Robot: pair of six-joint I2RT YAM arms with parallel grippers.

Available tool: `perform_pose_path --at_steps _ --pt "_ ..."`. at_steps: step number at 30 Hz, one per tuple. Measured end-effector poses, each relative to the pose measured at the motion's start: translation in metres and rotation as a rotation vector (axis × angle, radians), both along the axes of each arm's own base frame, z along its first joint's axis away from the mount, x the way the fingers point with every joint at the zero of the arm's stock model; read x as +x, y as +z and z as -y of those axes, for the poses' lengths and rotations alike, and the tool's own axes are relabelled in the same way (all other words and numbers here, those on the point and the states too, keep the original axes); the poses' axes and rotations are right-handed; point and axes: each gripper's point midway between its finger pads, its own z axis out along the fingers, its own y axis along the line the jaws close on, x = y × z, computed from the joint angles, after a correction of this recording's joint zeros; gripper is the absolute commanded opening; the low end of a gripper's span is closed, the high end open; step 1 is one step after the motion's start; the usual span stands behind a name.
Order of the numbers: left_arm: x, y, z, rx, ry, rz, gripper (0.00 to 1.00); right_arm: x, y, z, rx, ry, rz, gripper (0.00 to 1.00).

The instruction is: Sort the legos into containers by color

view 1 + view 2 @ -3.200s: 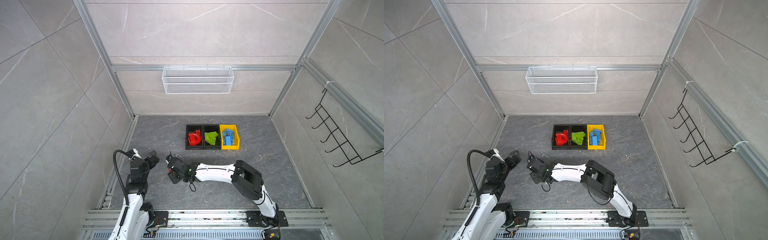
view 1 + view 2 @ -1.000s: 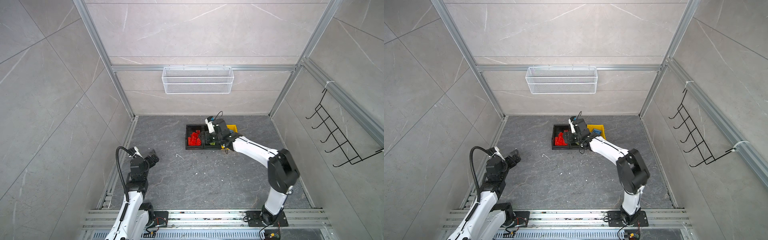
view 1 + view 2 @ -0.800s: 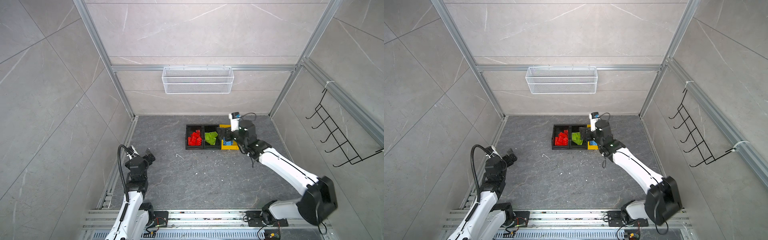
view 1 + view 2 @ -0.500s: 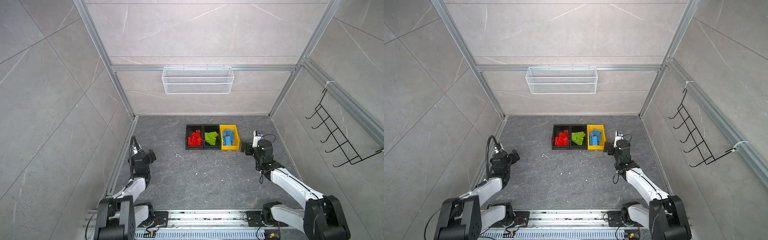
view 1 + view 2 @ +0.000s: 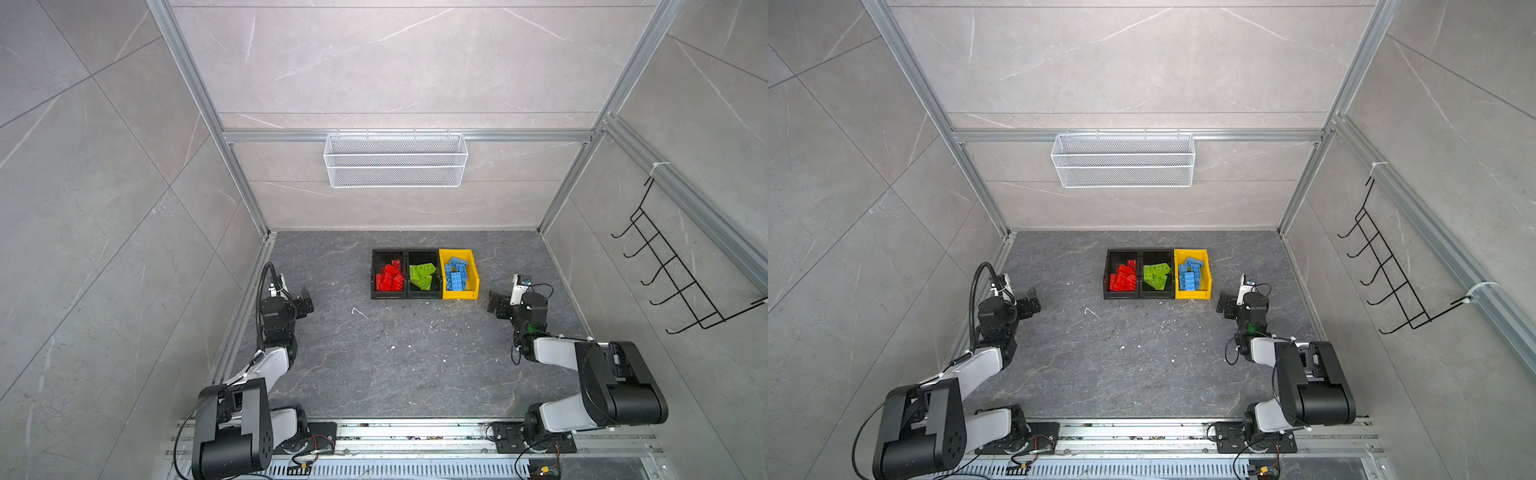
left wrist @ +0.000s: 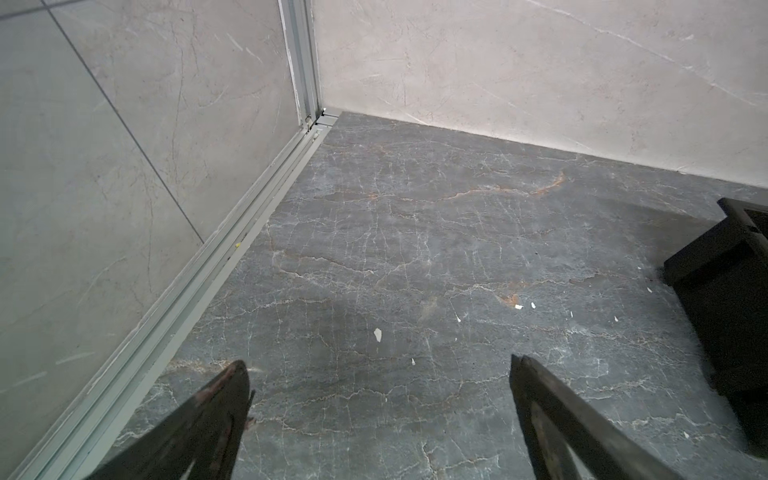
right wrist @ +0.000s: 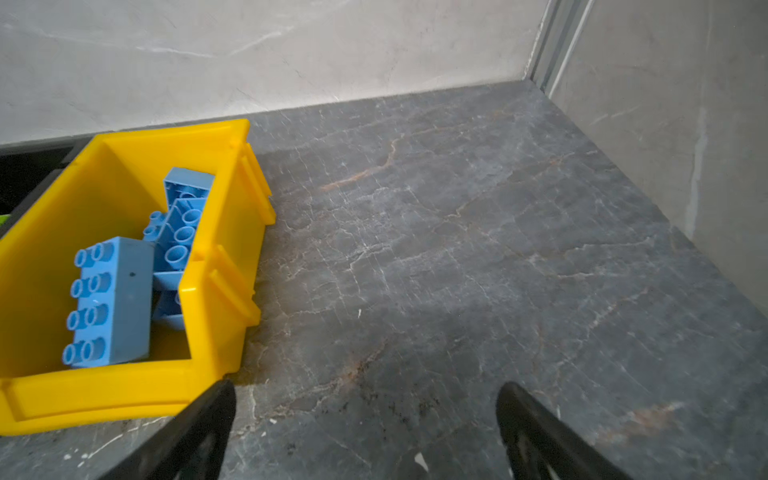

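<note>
In both top views the sorting looks done. The blue bricks (image 5: 457, 274) lie in the yellow bin (image 5: 459, 296). The green bricks (image 5: 422, 276) are in the black bin (image 5: 423, 295) joined to it, and the red bricks (image 5: 388, 277) are in the one beyond that. No loose brick shows on the tabletop (image 5: 395, 353), only pale flecks, so I judge nothing is left to sort. The right gripper (image 5: 494, 301) hangs near the yellow bin's free side, apart from it. The left gripper (image 5: 306, 300) is well apart from the yellow bin, past the black bins.

In the left wrist view the left gripper (image 6: 378, 360) has its jaws wide apart and empty over bare tabletop. A black bin's corner stands on the yellow bin's side, and the wall rail (image 6: 232, 257) runs on the side away from it.

In the right wrist view the right gripper (image 7: 368, 385) has its jaws fully spread and holds nothing. One tip sits near the yellow bin's corner, so a swing toward it could clip the bin. Away from the yellow bin the tabletop is open up to the walls.
</note>
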Motion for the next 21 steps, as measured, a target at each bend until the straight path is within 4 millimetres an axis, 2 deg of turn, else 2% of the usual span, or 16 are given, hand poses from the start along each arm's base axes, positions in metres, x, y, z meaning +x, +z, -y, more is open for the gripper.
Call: perform_pose_path --at_steps 3,7,15,18,21 --pt "-0.002 0.000 0.002 0.004 -0.012 -0.006 1.00 -0.006 -0.009 -0.001 0.001 0.004 0.003 1.00" --pt "-0.003 -0.011 0.005 -0.008 -0.030 -0.044 1.00 -0.004 -0.002 -0.001 0.002 0.007 0.039 1.00" --pt "0.004 -0.067 0.020 -0.066 -0.112 -0.191 1.00 -0.002 0.004 -0.001 0.002 0.007 0.062 1.00" --pt "0.008 -0.079 0.023 -0.073 -0.124 -0.219 1.00 -0.002 0.004 -0.001 0.002 0.007 0.062 1.00" --pt "0.009 -0.079 0.026 -0.071 -0.132 -0.218 1.00 -0.002 0.004 -0.001 0.002 0.007 0.062 1.00"
